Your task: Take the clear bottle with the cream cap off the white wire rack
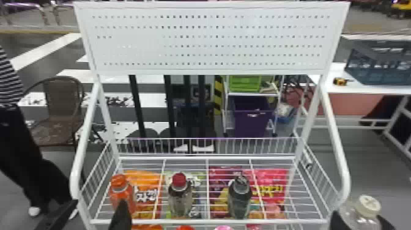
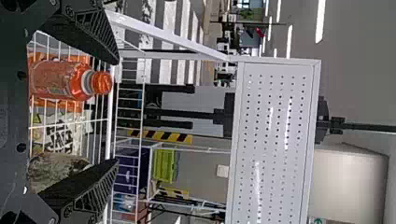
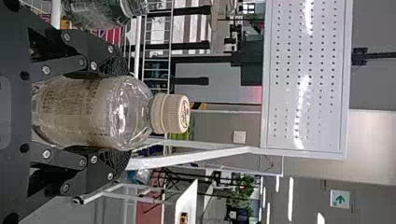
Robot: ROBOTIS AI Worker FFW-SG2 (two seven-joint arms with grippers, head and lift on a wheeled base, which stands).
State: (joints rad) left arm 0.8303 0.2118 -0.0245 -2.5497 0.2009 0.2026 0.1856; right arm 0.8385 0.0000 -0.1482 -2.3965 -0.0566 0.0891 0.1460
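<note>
A: Nearest stuff first, clock off head view centre. Right gripper?
B: The right gripper (image 1: 357, 214) was at 4 o'clock, closed on the clear bottle with the cream cap (image 1: 368, 211). Fingers either side of the body, cap up.
A: Bottle off the rack?
B: Yep, was just beside its right side, outside the frame.
A: Left gripper?
B: The left gripper (image 1: 99, 201) was at 8, fingers spread well apart, near the orange bottle (image 1: 122, 195).
A: Rest of the shelf?
B: White wire rack (image 1: 198, 220) spanned 4 to 8. Orange bottle stood toward 7-8, red-capped bottle (image 1: 180, 203) between 6 and 7, dark grey bottle (image 1: 240, 200) at 5. Orange bag (image 1: 149, 180) and pink bag (image 1: 269, 180) showed through the wires.
A: Farther out?
B: Perforated panel (image 1: 128, 46) at 12. Behind the rack, green crate (image 1: 244, 84) at 2.
</note>
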